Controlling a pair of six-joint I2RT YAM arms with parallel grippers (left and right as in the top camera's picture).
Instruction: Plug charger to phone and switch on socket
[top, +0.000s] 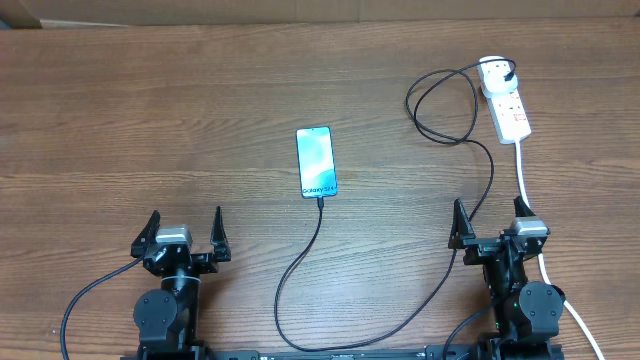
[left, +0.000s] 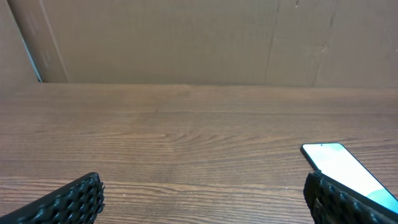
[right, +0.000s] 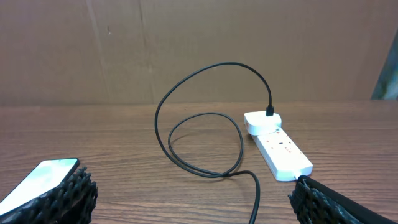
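Spread end effectors; charger in phone.

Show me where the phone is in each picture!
Overhead: the phone lies near the table's middle.
Left wrist: bottom right corner, partly hidden.
Right wrist: bottom left corner.
Shared landmark: white power strip, in overhead and right wrist only.

A slim rectangular glass-fronted smartphone lies mid-table on the brown wooden table. A long thin black cable meets its near end, curves toward the near edge, then runs right and back to the white elongated plastic power strip at far right. A thick white cord runs from the strip nearward, passing the right gripper.
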